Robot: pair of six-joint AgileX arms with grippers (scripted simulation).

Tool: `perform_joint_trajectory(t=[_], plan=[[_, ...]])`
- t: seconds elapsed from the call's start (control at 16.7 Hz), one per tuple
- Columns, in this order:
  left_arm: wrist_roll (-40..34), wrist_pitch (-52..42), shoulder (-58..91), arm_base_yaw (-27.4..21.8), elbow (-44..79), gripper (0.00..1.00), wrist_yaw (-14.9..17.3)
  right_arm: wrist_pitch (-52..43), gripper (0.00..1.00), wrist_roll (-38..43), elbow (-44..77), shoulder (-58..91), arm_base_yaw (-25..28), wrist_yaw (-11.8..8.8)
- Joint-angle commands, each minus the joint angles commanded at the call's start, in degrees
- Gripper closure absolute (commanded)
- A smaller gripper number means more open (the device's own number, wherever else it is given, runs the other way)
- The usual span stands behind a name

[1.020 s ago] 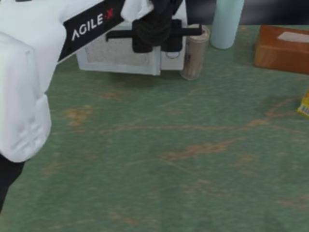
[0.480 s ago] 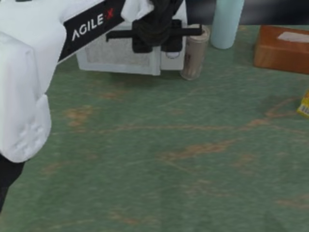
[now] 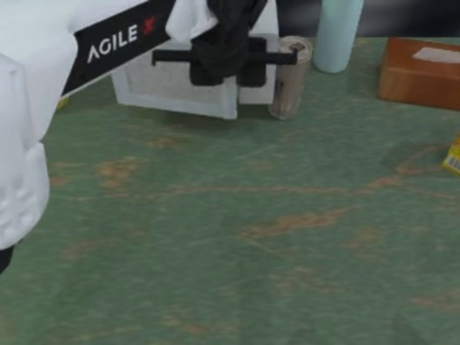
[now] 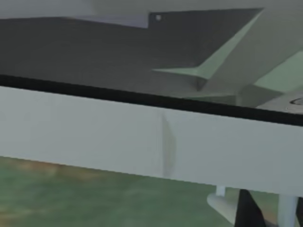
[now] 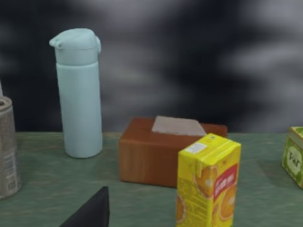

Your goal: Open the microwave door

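The left gripper (image 3: 226, 66) is at the microwave door (image 3: 172, 90), which looks just a little open; I cannot tell if it is gripping.

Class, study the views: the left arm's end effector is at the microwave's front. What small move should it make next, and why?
Probably keep drawing the left end effector outward in an arc toward the table's front. The microwave door already shows a slight gap at its free edge, with the microwave behind; a can stands close by on the right.
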Motion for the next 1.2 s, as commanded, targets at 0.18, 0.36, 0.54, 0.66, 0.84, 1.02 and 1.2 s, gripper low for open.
perform_joint_trajectory(t=[0.18, 0.36, 0.54, 0.66, 0.84, 1.02, 1.2], plan=[[0.67, 0.67, -0.80, 0.09, -1.14, 1.00, 0.30, 0.00, 0.00, 0.00, 0.00, 0.00, 0.00, 0.00], [0.67, 0.67, -0.80, 0.09, -1.14, 1.00, 0.30, 0.00, 0.00, 0.00, 0.00, 0.00, 0.00, 0.00], [0.67, 0.67, -0.80, 0.09, -1.14, 1.00, 0.30, 0.00, 0.00, 0.00, 0.00, 0.00, 0.00, 0.00], [0.67, 0.67, -0.80, 0.09, -1.14, 1.00, 0.30, 0.00, 0.00, 0.00, 0.00, 0.00, 0.00, 0.00], [0.67, 0.67, -0.80, 0.09, -1.14, 1.00, 0.30, 0.00, 0.00, 0.00, 0.00, 0.00, 0.00, 0.00], [0.67, 0.67, -0.80, 0.09, -1.14, 1.00, 0.30, 0.00, 0.00, 0.00, 0.00, 0.00, 0.00, 0.00], [0.67, 0.67, -0.80, 0.09, -1.14, 1.00, 0.30, 0.00, 0.00, 0.00, 0.00, 0.00, 0.00, 0.00]])
